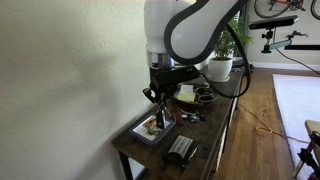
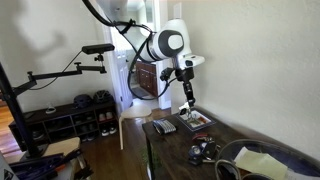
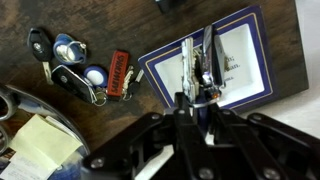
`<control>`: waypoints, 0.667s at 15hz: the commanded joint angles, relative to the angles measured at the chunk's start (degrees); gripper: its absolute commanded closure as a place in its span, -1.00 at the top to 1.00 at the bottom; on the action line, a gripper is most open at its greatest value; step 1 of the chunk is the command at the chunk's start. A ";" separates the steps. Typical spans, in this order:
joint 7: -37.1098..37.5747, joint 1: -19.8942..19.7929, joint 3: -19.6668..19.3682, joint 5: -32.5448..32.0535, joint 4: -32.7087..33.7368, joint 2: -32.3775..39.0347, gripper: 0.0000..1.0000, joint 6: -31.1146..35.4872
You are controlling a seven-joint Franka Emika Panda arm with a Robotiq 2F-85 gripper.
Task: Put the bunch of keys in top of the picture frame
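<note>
Dark wood table (image 3: pixel 110 25), narrow and long.
- Picture frame (image 3: pixel 235 60): flat on tabletop, directly beneath gripper (image 3: pixel 197 85).
- Bunch of keys (image 3: pixel 78 72), black fobs, red tag (image 3: pixel 118 73): just beside frame, off to gripper's side.
- Round dish (image 3: pixel 20 100) with yellow paper: beyond keys, farther from gripper.
- Black ribbed object (image 1: pixel 181 150): near frame, away from keys.

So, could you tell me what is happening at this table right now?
A robot arm's gripper hangs over the picture frame on a dark wooden table. The bunch of keys lies on the table beside the frame, not on it. The gripper holds something.
</note>
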 commanded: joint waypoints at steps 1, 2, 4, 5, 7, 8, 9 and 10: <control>-3.30 -0.55 0.40 1.17 5.13 4.72 -0.86 -1.53; -4.05 -0.62 0.32 1.40 6.11 6.05 -0.86 -1.24; -5.43 -0.74 0.24 1.87 7.98 8.42 -0.86 -1.04; -6.08 -0.76 0.21 2.25 8.84 9.36 -0.86 -1.22; -7.23 -0.68 0.21 3.05 10.05 11.05 -0.86 -1.08; -7.90 -0.66 0.25 3.59 10.44 11.72 -0.86 -0.93; -8.56 -0.70 0.27 4.11 10.79 12.29 -0.86 -1.04; -8.92 -0.69 0.16 4.30 10.81 12.83 -0.86 -0.93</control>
